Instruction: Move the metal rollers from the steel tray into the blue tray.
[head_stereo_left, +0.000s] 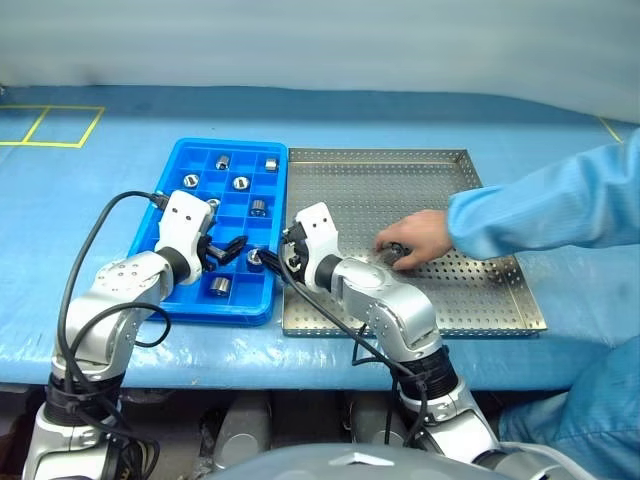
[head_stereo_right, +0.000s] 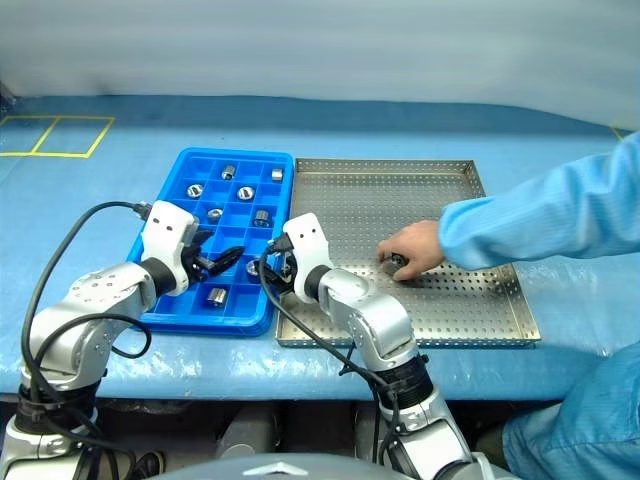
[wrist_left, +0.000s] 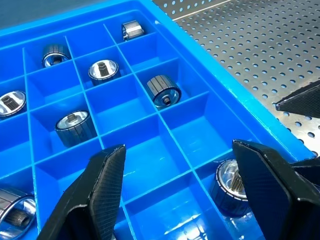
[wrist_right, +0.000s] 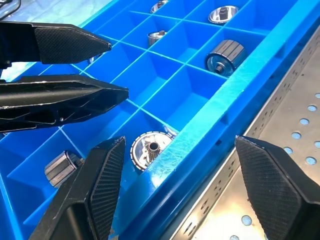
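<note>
Metal rollers (head_stereo_left: 240, 183) sit singly in blue tray (head_stereo_left: 190, 150) compartments; steel tray (head_stereo_left: 380, 155) alongside.

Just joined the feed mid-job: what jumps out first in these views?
A person's hand in a light blue sleeve reaches over the steel tray from the right, fingers on a metal roller. Both grippers, left gripper and right gripper, stand open at the near end of the blue tray, where several rollers already lie in separate compartments.
</note>
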